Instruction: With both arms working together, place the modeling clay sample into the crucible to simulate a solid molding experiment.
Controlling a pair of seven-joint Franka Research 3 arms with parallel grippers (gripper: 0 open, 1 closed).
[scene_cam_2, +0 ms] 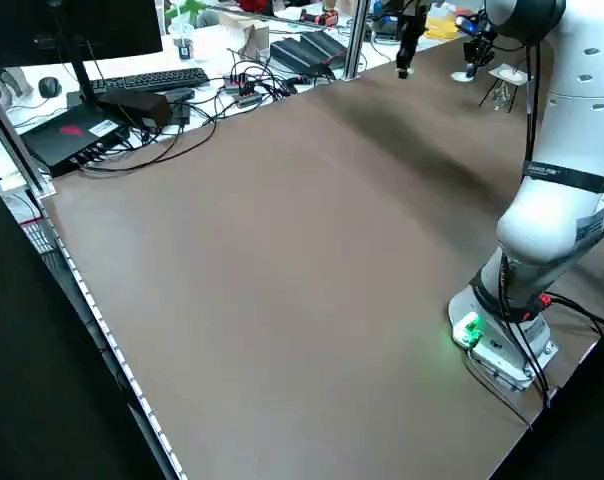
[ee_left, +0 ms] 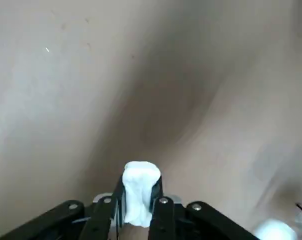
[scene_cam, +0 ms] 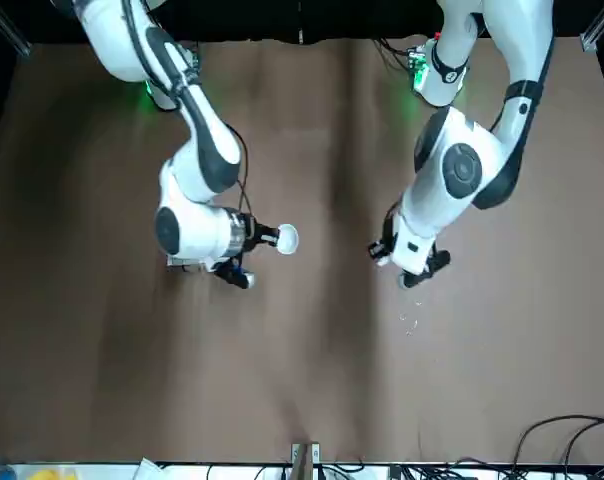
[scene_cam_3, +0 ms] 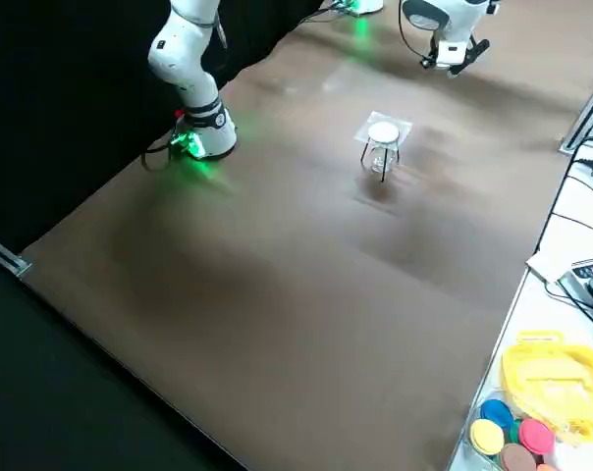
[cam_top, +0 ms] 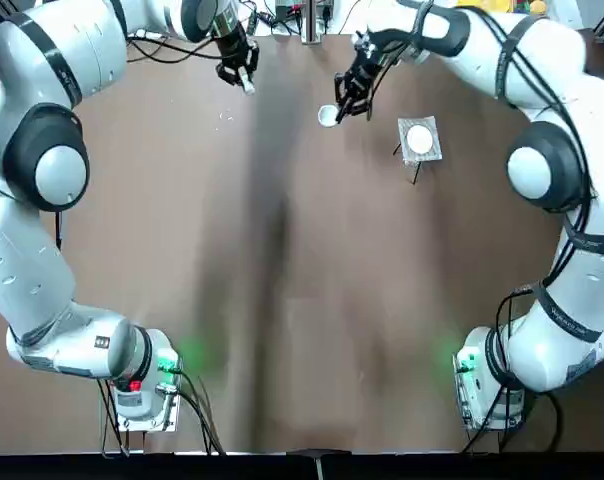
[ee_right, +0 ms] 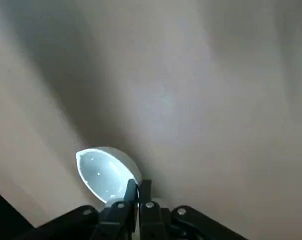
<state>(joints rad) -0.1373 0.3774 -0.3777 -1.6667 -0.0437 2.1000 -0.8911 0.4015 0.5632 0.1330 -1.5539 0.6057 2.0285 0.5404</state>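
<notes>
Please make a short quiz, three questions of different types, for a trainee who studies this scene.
1. True or false: the clay is already inside the cup.
2. Fill the gap: the cup is held by the ____ gripper.
3. Which thing is between the left gripper's fingers?
A) the cup
B) the clay
C) the stand

Key:
1. False
2. right
3. B
</notes>
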